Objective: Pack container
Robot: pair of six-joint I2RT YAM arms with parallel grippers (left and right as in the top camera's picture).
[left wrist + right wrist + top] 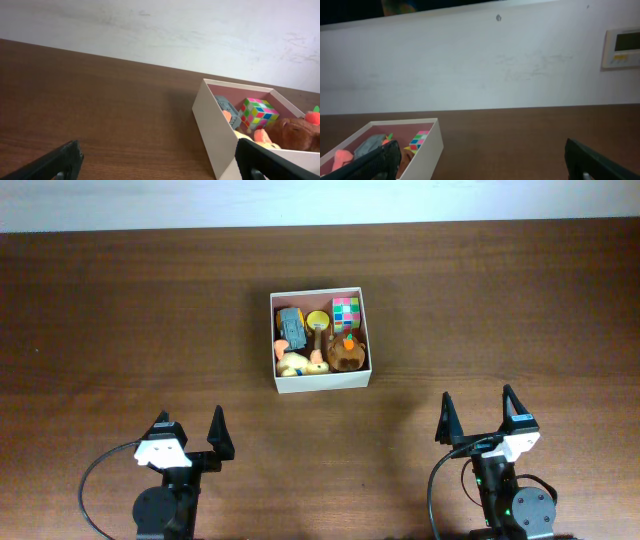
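The container (322,384), a shallow cream-white cardboard box with a pinkish inside, sits at the table's middle. It holds a colourful cube (346,312), a grey-blue toy (291,328), a yellow cup (317,320), a brown plush (346,352) and an orange-cream toy (298,364). The box also shows in the left wrist view (215,125) and the right wrist view (427,147). My left gripper (190,434) is open and empty near the front left. My right gripper (478,416) is open and empty near the front right. Both are well short of the box.
The dark wooden table (130,320) runs to a white wall (485,60) at the back. A small wall panel (621,47) hangs at the right in the right wrist view.
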